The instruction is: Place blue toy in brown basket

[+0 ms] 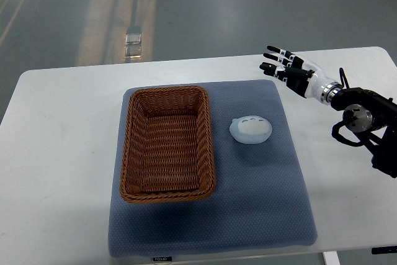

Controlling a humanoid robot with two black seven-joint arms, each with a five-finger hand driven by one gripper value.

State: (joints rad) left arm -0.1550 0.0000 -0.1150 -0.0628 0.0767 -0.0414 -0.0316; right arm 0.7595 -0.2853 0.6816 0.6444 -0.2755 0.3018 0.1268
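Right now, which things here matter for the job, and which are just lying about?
For the job: blue toy, on the mat; brown basket, empty; right hand, open.
Just there: blue mat, white table.

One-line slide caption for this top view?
Open right hand hovers beyond pale blue toy lying beside empty brown wicker basket on grey-blue mat.

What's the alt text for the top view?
A pale blue toy lies on a blue-grey mat just right of an empty brown wicker basket. The right hand hovers beyond the mat's far right corner, fingers spread, holding nothing.
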